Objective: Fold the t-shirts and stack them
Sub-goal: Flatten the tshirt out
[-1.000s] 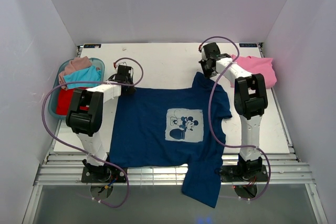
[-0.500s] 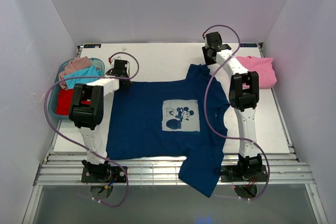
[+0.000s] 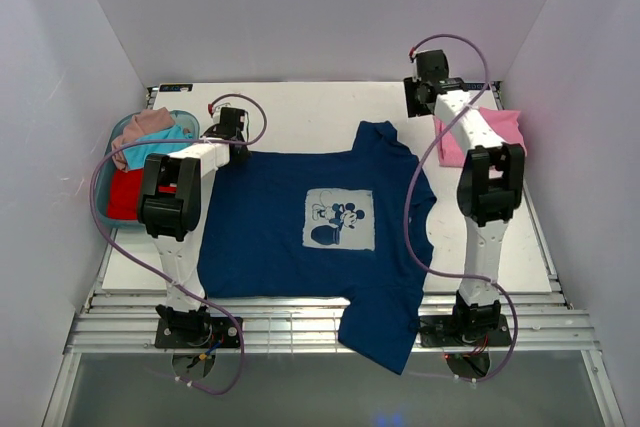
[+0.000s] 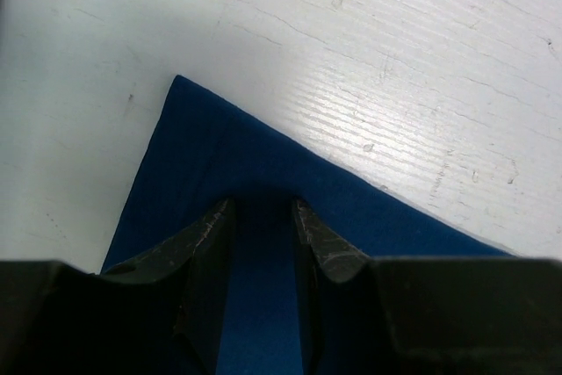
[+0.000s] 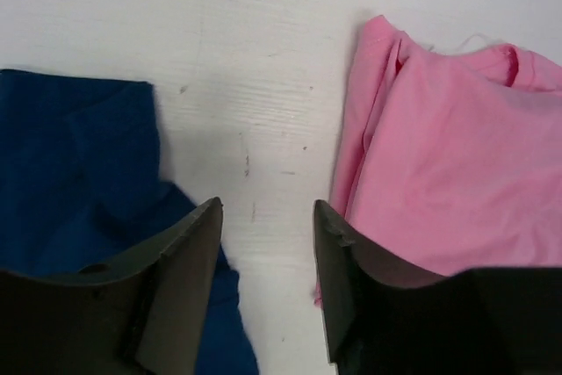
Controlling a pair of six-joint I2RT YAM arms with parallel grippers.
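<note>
Left gripper (image 3: 232, 127), top view: set down at the far left corner of the navy t-shirt (image 3: 290, 227), its arm reaching forward from the base with the elbow bent. Right gripper (image 3: 425, 97), same view: held at the far right of the table (image 3: 310, 107), between the navy shirt's far sleeve and the pink t-shirt (image 3: 500, 132), its arm reaching long and nearly straight. The navy t-shirt lay spread print-up across the middle, 1 part hanging over the near edge, with no fold made in it. The pink t-shirt sat in a compact heap at the far right, by my reckoning the 1 item finished. At the left, a blue tub (image 3: 102, 209) held 3 more: red tee (image 3: 122, 197), teal tee (image 3: 165, 144), dusty-pink tee (image 3: 148, 122). Judged tally: 1 done, 1 laid out for folding, 3 untouched.

Left wrist view: fingers (image 4: 206, 243) stood partly apart astride the cloth just behind the navy corner, tips on or just above it. Cloth lay flat in the gap, nothing pinched that I could see.

Right wrist view: fingers (image 5: 180, 270) stood wide, bare table between them, gripping nothing. The navy sleeve lay to 1 side and the pink shirt to the other, neither touched.
</note>
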